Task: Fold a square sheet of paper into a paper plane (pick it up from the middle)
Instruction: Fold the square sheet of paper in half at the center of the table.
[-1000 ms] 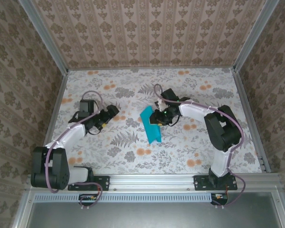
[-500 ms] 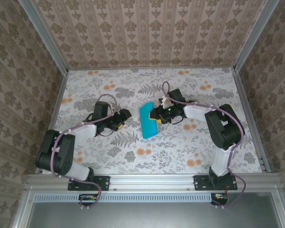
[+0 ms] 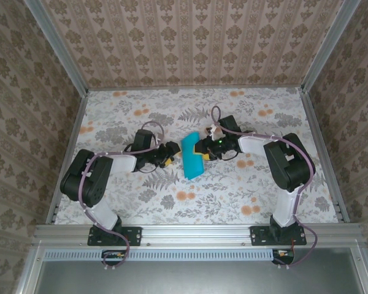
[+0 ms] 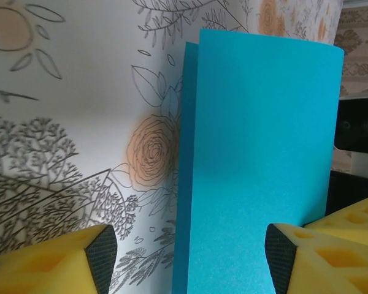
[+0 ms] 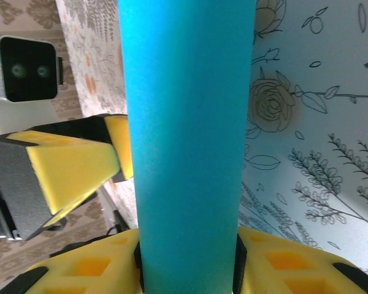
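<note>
Floral-printed tabletop point(image 3: 245, 116), matte white with grey ferns and orange blooms, ran from a metal rail point(image 3: 196, 233) at its near edge, where two black-and-white arms were bolted, to patterned wallpaper walls point(image 3: 190, 43) beyond the far edge. At the table's middle was the square sheet of paper point(image 3: 192, 158), a smooth teal-blue strip doubled over, with one layer peeking past the other along a long side. The right gripper point(image 3: 199, 149) was clamped on it from the right, its soft yellow foam pads point(image 5: 282, 269) squeezing both faces. The left gripper point(image 3: 170, 156) had its jaws apart, straddling the strip's opposite end, with one pad at the paper and the other short of it. The step looked like a two-handed take of the folded sheet. Doing it well probably meant closing the left pads squarely across both layers with their edges aligned. It also meant pressing gently, since paper this thin would likely buckle or slip between spongy pads.
</note>
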You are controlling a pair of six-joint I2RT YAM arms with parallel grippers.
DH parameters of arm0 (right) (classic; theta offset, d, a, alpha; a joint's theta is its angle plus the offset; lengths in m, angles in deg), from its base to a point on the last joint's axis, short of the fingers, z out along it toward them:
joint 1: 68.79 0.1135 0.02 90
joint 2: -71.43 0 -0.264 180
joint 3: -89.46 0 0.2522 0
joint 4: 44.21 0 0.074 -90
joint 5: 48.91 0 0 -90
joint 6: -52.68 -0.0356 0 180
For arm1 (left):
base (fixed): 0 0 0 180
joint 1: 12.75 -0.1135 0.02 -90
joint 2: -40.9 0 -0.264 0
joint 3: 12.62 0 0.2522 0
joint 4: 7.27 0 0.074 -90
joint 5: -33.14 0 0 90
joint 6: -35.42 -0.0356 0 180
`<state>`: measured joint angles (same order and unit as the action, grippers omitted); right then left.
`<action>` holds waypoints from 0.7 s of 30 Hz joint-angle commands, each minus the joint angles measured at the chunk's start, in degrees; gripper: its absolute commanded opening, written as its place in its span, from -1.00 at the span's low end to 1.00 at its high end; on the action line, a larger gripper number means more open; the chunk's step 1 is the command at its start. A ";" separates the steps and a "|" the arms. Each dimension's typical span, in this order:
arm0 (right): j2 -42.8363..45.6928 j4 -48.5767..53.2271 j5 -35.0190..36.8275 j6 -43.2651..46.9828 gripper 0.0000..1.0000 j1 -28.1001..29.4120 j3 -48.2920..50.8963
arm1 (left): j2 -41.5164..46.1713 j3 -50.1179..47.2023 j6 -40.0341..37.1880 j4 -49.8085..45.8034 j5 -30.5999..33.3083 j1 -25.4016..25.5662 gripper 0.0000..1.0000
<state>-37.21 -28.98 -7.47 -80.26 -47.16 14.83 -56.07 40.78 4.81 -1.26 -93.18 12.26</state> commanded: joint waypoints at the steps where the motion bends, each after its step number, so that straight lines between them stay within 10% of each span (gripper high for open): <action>1: -1.84 -6.91 -5.44 -5.62 -0.16 -0.62 1.80 | -1.26 2.15 0.92 3.39 -3.44 0.82 0.36; 21: -2.96 -10.86 -7.95 -9.25 -0.11 -2.01 3.64 | -8.24 2.20 7.05 16.62 -8.28 0.78 0.04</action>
<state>-39.18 -39.49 -13.83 -88.83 -48.73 17.83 -63.76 42.66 11.02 12.23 -100.24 12.77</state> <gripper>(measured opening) 0.443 0.524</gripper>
